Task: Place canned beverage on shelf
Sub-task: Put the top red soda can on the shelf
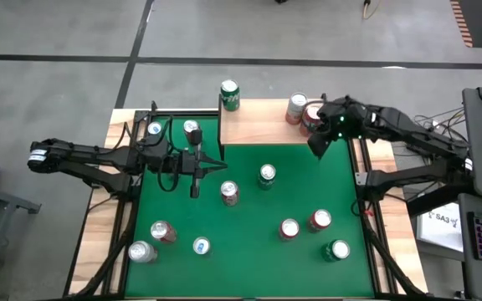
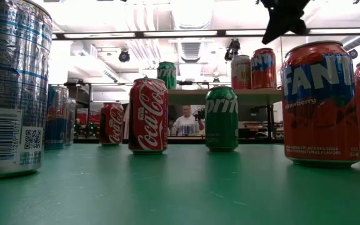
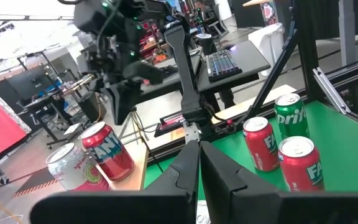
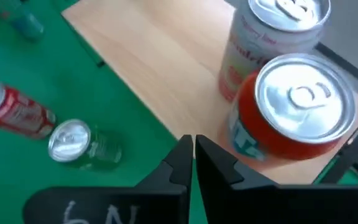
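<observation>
The shelf (image 1: 258, 124) is a low wooden board at the table's far edge. On it stand a green can (image 1: 229, 94) at its left corner, and a pale can (image 1: 296, 109) next to a red Fanta can (image 1: 312, 117) at its right end. My right gripper (image 1: 316, 148) is shut and slants down just in front of the Fanta can (image 4: 291, 115), holding nothing. In the low view it (image 2: 281, 28) hangs above the shelf's cans. My left gripper (image 1: 212, 165) is shut, level and holding nothing over the table's left half.
Several cans stand on the green table: a Sprite (image 1: 266, 176), one (image 1: 230, 192) near my left gripper, a group (image 1: 320, 220) at the near right, and others (image 1: 162, 232) at the near left. The shelf's middle (image 4: 160, 68) is bare wood. A person (image 2: 185, 120) shows beyond the table.
</observation>
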Controlling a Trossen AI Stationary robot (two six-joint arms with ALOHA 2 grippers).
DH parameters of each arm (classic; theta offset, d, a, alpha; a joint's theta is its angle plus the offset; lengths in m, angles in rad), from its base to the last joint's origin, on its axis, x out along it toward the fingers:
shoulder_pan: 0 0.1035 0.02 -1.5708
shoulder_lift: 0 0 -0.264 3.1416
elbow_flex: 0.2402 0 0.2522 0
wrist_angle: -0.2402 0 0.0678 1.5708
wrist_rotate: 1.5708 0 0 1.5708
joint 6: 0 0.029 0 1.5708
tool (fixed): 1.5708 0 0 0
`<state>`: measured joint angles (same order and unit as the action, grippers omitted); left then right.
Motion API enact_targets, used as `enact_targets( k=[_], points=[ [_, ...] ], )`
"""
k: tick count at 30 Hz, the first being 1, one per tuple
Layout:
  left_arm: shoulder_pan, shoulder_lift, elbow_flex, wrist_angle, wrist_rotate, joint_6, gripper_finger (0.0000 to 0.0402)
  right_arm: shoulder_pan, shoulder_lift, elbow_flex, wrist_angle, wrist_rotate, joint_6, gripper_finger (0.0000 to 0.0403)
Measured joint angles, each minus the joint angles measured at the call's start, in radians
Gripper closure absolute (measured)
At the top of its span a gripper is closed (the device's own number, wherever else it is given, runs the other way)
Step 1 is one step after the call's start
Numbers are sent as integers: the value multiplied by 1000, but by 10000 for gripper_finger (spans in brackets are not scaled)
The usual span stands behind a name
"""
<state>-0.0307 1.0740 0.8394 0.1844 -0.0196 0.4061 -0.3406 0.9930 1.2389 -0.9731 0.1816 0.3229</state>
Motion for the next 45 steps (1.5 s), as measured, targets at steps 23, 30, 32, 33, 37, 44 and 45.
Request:
enact_targets(
  k=[23, 30, 32, 33, 37, 44, 45],
  points=[
    [0, 0, 0, -95, -261, 212, 402, 269, -4, -61, -31, 474, 617, 392],
    [0, -13, 0, -161, -260, 215, 402, 273, 35, -78, -32, 452, 689, 392],
    [0, -13, 0, -170, -260, 221, 402, 273, 62, -81, -33, 447, 711, 392],
    [0, -13, 0, -181, -260, 230, 402, 273, 78, -81, -31, 447, 722, 392],
    [0, -14, 0, -233, -259, 256, 402, 273, 126, -81, -20, 447, 784, 392],
    [0, -15, 0, -250, -259, 279, 402, 273, 143, -81, -13, 463, 821, 392],
    [0, -15, 0, -250, -259, 284, 402, 273, 142, -81, -13, 476, 821, 392]
  ],
)
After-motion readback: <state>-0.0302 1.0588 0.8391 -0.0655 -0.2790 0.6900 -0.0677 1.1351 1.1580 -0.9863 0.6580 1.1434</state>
